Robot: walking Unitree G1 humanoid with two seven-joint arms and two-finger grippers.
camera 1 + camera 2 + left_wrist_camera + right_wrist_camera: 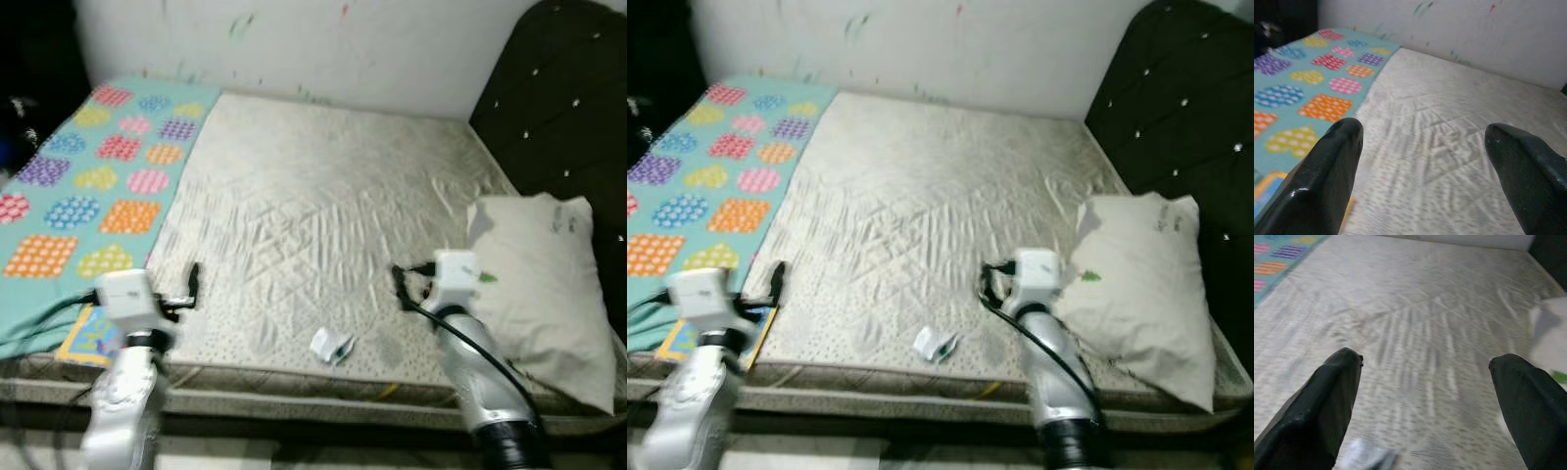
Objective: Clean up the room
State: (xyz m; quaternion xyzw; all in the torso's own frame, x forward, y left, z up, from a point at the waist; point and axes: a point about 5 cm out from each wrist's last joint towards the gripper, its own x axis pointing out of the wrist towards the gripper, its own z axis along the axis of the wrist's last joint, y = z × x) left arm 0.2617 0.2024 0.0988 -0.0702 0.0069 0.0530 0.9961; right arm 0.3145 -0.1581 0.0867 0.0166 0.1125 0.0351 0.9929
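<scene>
You are facing a bare mattress point(323, 206) with both arms raised over its near edge. Your left gripper point(193, 286) hovers near the patterned blanket point(88, 176), fingers spread and empty. Your right gripper point(402, 286) hangs just beside the pillow point(539, 284), also wide open and holding nothing. The thing to clear looks to be the small crumpled wrapper point(331, 345), lying on the mattress near the front edge, between the two grippers and closer to the right one. It shows at the edge of the right wrist view, so that arm seems best placed to reach it. A flat colourful book point(88, 338) pokes out beside the left arm.
</scene>
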